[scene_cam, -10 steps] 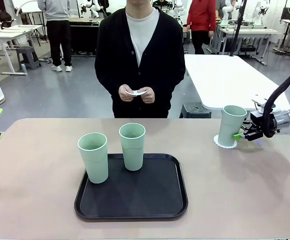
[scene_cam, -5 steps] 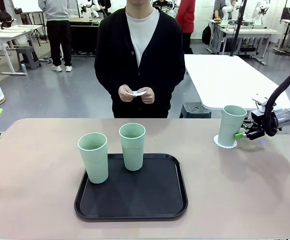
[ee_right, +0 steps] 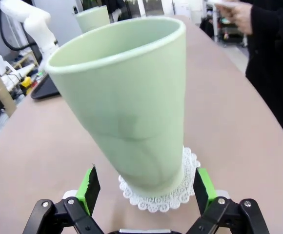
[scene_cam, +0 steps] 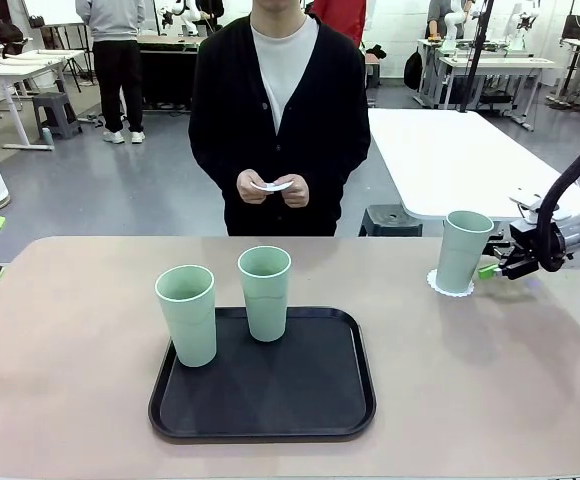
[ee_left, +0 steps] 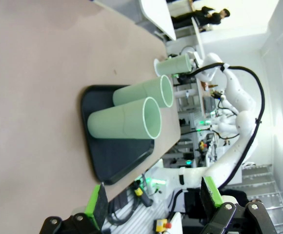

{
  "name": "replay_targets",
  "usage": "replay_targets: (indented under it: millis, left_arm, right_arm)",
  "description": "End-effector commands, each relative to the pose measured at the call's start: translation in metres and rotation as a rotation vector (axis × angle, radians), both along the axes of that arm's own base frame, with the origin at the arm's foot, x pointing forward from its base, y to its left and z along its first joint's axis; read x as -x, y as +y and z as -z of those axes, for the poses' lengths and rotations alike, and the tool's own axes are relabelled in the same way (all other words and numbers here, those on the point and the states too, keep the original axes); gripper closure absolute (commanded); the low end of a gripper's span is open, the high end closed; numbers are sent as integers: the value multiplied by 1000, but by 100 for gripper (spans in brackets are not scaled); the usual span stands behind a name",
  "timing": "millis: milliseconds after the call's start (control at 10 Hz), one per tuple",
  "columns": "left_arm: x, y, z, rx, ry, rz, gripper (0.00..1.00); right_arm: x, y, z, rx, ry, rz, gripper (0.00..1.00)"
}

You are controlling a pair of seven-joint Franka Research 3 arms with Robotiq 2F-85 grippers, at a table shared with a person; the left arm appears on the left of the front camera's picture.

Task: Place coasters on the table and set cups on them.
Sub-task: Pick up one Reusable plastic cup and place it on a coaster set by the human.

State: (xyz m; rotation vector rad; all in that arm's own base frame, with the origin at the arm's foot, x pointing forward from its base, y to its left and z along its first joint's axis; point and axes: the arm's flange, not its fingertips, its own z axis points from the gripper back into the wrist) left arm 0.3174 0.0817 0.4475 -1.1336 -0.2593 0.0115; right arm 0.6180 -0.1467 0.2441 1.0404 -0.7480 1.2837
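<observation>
Left pincer [ee_left: 152, 185], right pincer [ee_right: 146, 175], seemingly spread

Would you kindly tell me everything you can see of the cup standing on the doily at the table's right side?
The cup is a tall, pale mint-green tumbler, plastic by its look, smooth, without a handle, and tapering towards its base. It stands upright, mouth up, roughly centred on a white scalloped coaster near the far right edge of the table. The open right gripper flanks its lower part, and the green pads seem not to touch it.
</observation>
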Motion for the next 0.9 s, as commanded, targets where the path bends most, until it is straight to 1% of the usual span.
replay_targets:
  millis: [0,100,200,300,400,500,600,700,800]
  left_arm:
    - [1,2,0,10,-7,-1,0]
    - [1,2,0,10,-7,-1,0]
    - [1,2,0,10,-7,-1,0]
    - [1,2,0,10,-7,-1,0]
    - [1,2,0,10,-7,-1,0]
    - [1,2,0,10,-7,-1,0]
    - [1,2,0,10,-7,-1,0]
    - [1,2,0,10,-7,-1,0]
    - [1,2,0,10,-7,-1,0]
  right_arm:
    - [-1,-13,-15,183,70,12,0]
    - [7,-20,-34,324,132,47,0]
    - [33,-9,-79,491,131,53,0]
    - [62,17,-124,597,120,112,0]
    - [86,45,-165,700,160,150,0]
    - [102,65,-198,808,174,226,0]
    - [118,87,-226,899,171,291,0]
    - [133,110,-253,1026,212,396,0]
    - [142,126,-278,1080,212,492,0]
